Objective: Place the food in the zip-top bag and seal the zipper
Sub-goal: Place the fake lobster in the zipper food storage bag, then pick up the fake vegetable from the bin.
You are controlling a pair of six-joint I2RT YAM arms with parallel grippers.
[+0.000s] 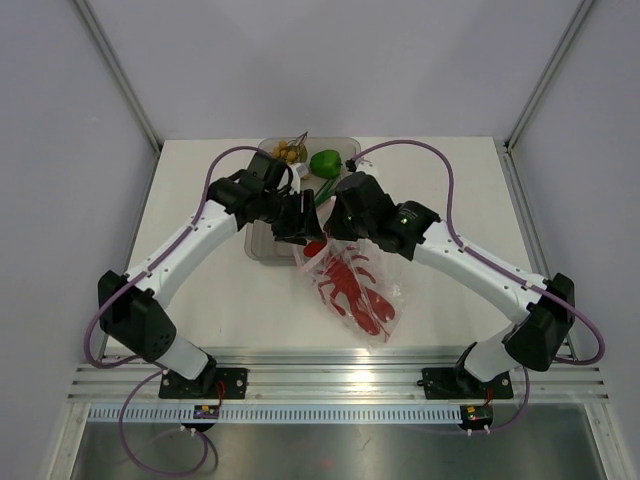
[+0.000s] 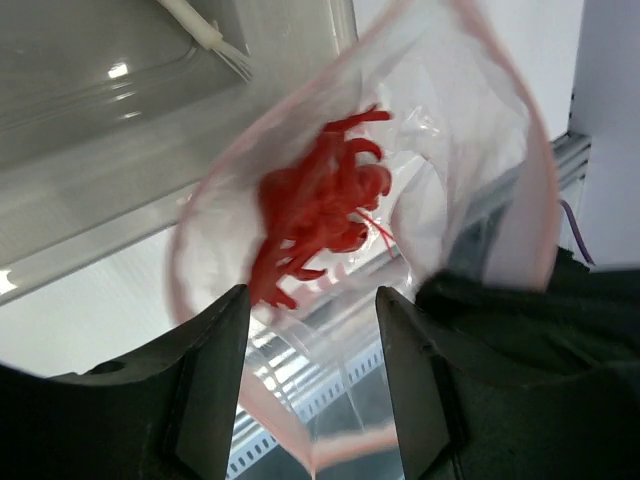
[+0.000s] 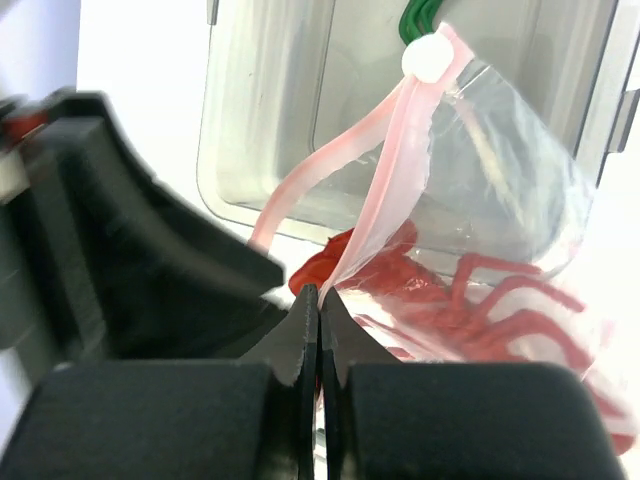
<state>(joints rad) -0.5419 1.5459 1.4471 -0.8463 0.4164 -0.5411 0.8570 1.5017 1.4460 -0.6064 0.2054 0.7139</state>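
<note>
The bag (image 1: 385, 285) lay on the table (image 1: 250, 310) between the two arms, its mouth lifted toward the tray (image 1: 262, 240) behind it. The red lobster (image 1: 350, 285) was already inside the bag, stretched along its length.

The right gripper (image 3: 320, 310) had its fingers pressed together on the pink strip (image 3: 385, 160) at the bag's mouth, holding that edge up. A small white slider (image 3: 430, 58) sat on the strip further along.

The left gripper (image 2: 310, 365) stood partly open at the bag's mouth with nothing between its fingers. From its own camera the mouth gaped wide and the lobster showed through it. The pink strip curved down close to those fingers, but it may or may not have touched them; the view was too blurred to tell.

The green pepper (image 1: 324, 161), the yellow balls (image 1: 287, 152) and the green stalks (image 1: 322, 192) were at the far end of the tray, outside the bag.
</note>
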